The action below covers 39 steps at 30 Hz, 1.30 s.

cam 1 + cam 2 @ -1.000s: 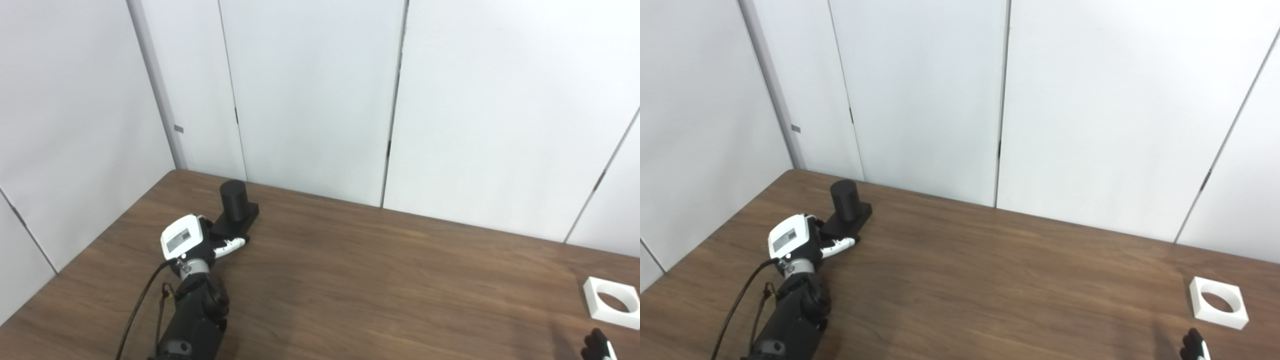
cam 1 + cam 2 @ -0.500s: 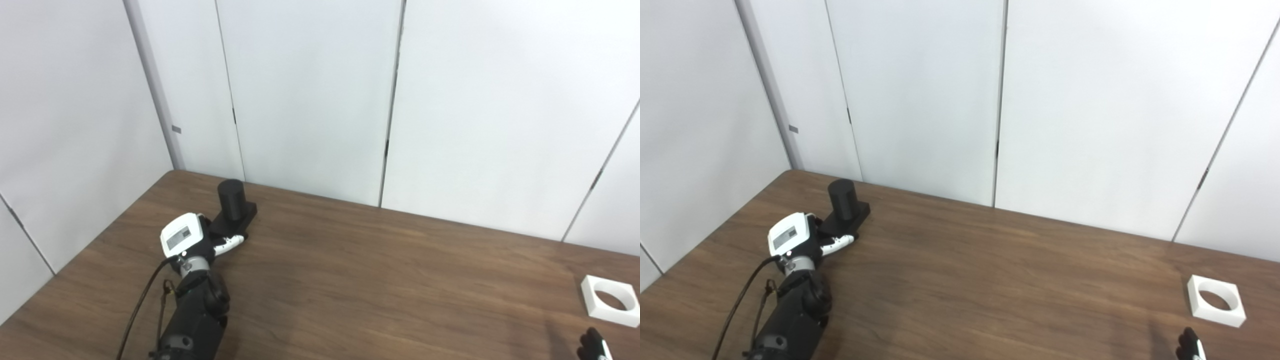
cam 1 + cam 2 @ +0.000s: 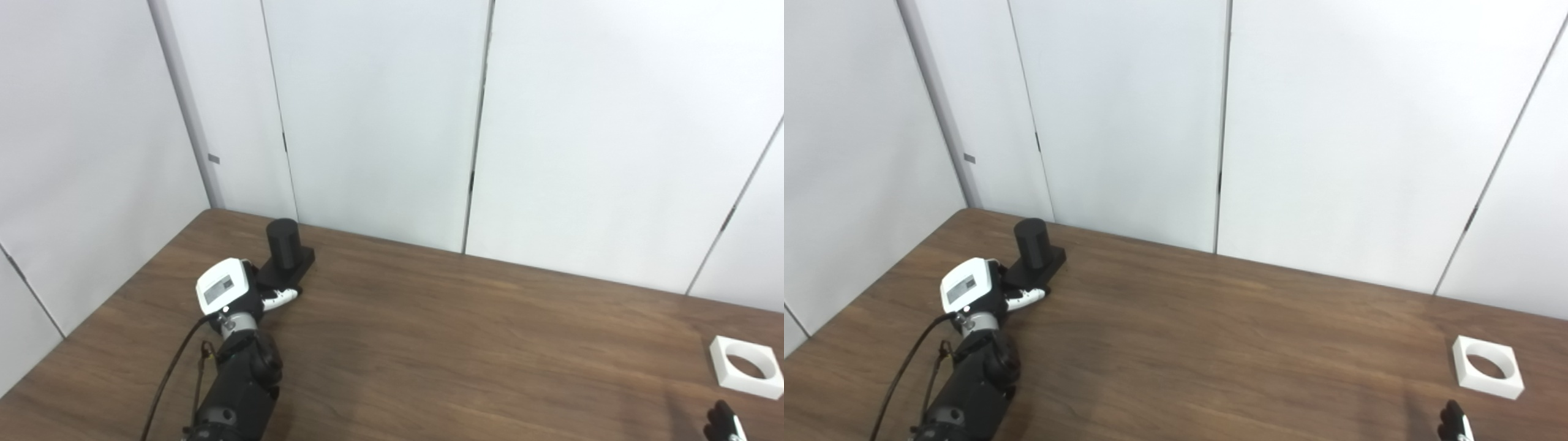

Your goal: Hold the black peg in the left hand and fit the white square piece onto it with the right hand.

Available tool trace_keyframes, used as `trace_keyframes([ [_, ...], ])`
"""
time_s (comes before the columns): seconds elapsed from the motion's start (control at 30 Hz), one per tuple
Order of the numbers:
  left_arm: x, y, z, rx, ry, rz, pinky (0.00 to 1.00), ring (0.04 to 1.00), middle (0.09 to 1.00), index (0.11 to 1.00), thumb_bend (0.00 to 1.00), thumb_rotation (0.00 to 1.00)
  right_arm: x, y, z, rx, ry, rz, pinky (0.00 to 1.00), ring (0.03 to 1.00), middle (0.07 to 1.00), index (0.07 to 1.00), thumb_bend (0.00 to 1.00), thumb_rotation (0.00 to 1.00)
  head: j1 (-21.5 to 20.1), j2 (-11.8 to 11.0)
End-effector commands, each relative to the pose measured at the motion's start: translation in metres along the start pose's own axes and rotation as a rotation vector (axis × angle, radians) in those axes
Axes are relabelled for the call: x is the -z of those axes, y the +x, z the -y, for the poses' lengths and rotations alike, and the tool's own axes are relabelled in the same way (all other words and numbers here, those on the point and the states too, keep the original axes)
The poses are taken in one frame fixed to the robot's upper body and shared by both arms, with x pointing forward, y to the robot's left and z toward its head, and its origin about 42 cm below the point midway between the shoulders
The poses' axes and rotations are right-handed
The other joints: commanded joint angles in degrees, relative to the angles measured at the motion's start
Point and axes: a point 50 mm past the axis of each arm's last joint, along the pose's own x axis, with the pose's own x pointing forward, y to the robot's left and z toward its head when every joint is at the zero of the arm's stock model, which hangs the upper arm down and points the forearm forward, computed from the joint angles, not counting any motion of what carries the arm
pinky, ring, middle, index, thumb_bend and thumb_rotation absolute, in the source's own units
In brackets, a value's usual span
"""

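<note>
Two parts matter, and both look like rigid printed plastic, light and fairly slick. From the left eye view, the black peg (image 3: 283,241) stands upright on its flat base at the left of the frame, towards the back of the counter (image 3: 459,343). My left hand (image 3: 236,294) sits against the near end of that base, a pale fingertip lying along its edge; the fingers are hidden behind the white back of the hand, so I cannot tell whether they have closed on it. I judge the base to be the place to grip, leaving the cylinder bare for the fit. The white square piece (image 3: 746,366) lies flat at the far right edge, well apart from the peg.

From the right eye view, only the dark fingertips of my right hand (image 3: 1455,424) poke up in the lower right corner, just short of the white piece and not touching it; its state I cannot tell. I would pinch that piece by two opposite outer walls, keeping the round hole clear.
</note>
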Motion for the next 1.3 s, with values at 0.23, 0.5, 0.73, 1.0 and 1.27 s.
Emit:
trace_keyframes([
  [0.23, -0.007, 0.006, -0.017, -0.102, -0.081, 0.076, 0.87, 0.839, 0.767, 0.482, 0.52, 0.05, -0.002, -0.005, -0.009, -0.008, 0.055, 0.012, 1.0, 1.0, 1.0, 1.0, 0.43, 1.0, -0.2, 0.2],
  [0.5, -0.005, -0.001, -0.015, -0.071, -0.121, 0.104, 0.85, 0.829, 0.744, 0.482, 0.51, 0.05, -0.002, -0.005, -0.01, -0.008, 0.031, 0.011, 1.0, 1.0, 1.0, 1.0, 0.46, 1.0, -1.9, 1.3],
  [0.73, -0.004, -0.023, -0.016, 0.027, -0.164, 0.247, 0.68, 0.769, 0.75, 0.485, 0.51, 0.04, 0.002, -0.003, -0.01, -0.004, 0.043, 0.008, 1.0, 1.0, 1.0, 1.0, 0.46, 1.0, -3.5, 2.2],
  [1.0, -0.011, -0.077, -0.02, 0.23, -0.209, 0.419, 0.66, 0.78, 0.788, 0.489, 0.5, 0.05, 0.009, -0.001, -0.01, -0.001, 0.051, 0.012, 1.0, 1.0, 1.0, 1.0, 0.52, 1.0, -5.7, 4.0],
  [1.27, -0.017, -0.133, -0.017, 0.431, -0.267, 0.659, 0.7, 0.809, 0.798, 0.491, 0.5, 0.06, 0.009, 0.0, -0.011, 0.008, 0.03, 0.006, 1.0, 1.0, 0.997, 1.0, 0.56, 1.0, -8.4, 6.1],
])
